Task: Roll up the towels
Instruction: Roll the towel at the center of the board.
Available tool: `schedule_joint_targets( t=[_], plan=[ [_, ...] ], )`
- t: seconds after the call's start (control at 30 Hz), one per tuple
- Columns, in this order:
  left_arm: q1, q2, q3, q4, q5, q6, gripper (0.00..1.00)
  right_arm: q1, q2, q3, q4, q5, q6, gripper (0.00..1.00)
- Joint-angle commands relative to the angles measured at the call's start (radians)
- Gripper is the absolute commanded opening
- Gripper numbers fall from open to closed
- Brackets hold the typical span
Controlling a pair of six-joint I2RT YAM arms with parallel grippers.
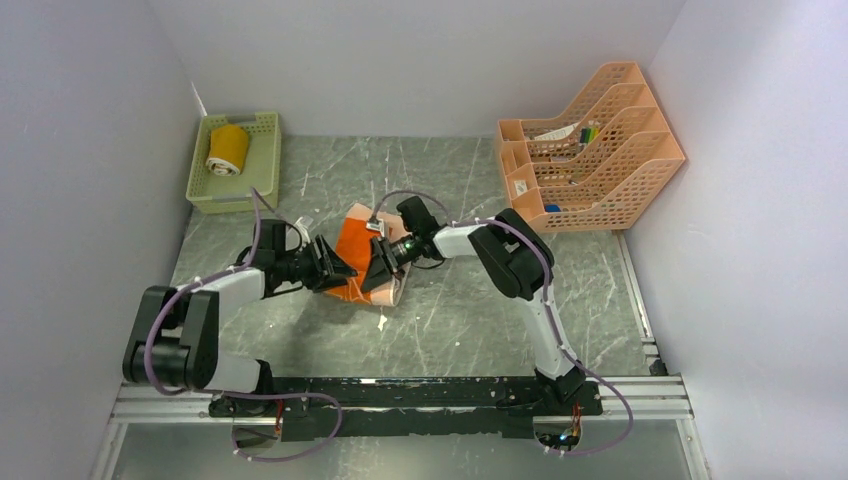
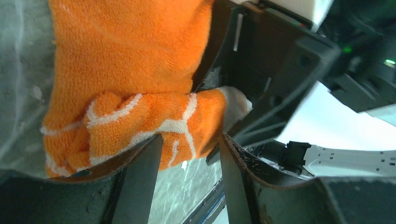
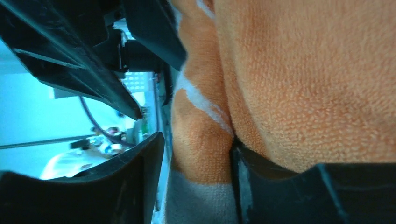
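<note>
The orange towel point(image 1: 356, 243) lies bunched and partly rolled in the middle of the table, between my two grippers. My left gripper point(image 1: 338, 268) meets it from the left. In the left wrist view the jaws point(image 2: 191, 140) stand apart with a thick white-lined fold of the orange towel point(image 2: 140, 60) just beyond the tips. My right gripper point(image 1: 383, 265) meets it from the right. In the right wrist view point(image 3: 197, 138) one finger is tucked into a crease of the orange towel point(image 3: 308, 70), with a fold and a thin gap before the other finger. The mustard-yellow towel point(image 1: 228, 148) lies rolled in the green basket.
The green mesh basket point(image 1: 262, 160) stands at the back left. The peach file rack point(image 1: 600, 165) with papers and pens stands at the back right. Grey walls close in both sides and the back. The two grippers are almost touching over the towel.
</note>
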Motion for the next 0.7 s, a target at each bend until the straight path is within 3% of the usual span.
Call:
schedule_joint_targets(
  t=[0.0, 0.07, 0.13, 0.23, 0.3, 0.37, 0.47, 0.67],
  plan=[
    [0.003, 0.085, 0.05, 0.094, -0.036, 0.032, 0.6, 0.011, -0.079, 0.115, -0.382, 0.295, -0.336, 0.55],
    [0.003, 0.106, 0.072, 0.079, -0.028, 0.047, 0.6, 0.041, -0.149, 0.13, -0.5, 0.51, -0.45, 0.6],
    [0.003, 0.114, 0.09, 0.053, -0.03, 0.061, 0.6, 0.072, -0.237, 0.102, -0.511, 0.739, -0.529, 0.62],
    [0.003, 0.118, 0.107, 0.023, -0.032, 0.079, 0.6, 0.118, -0.416, -0.032, -0.391, 1.041, -0.604, 0.64],
    [0.004, 0.125, 0.116, 0.008, -0.03, 0.086, 0.6, 0.138, -0.509, -0.129, -0.29, 1.162, -0.648, 0.65],
    [0.003, 0.132, 0.126, -0.006, -0.027, 0.096, 0.6, 0.157, -0.604, -0.221, -0.174, 1.197, -0.699, 0.67],
    [0.003, 0.148, 0.14, -0.017, -0.022, 0.105, 0.6, 0.178, -0.69, -0.333, -0.05, 1.088, -0.795, 0.72],
    [0.003, 0.185, 0.16, -0.019, -0.01, 0.105, 0.59, 0.265, -0.611, -0.286, -0.121, 1.007, -0.883, 0.73]
  ],
)
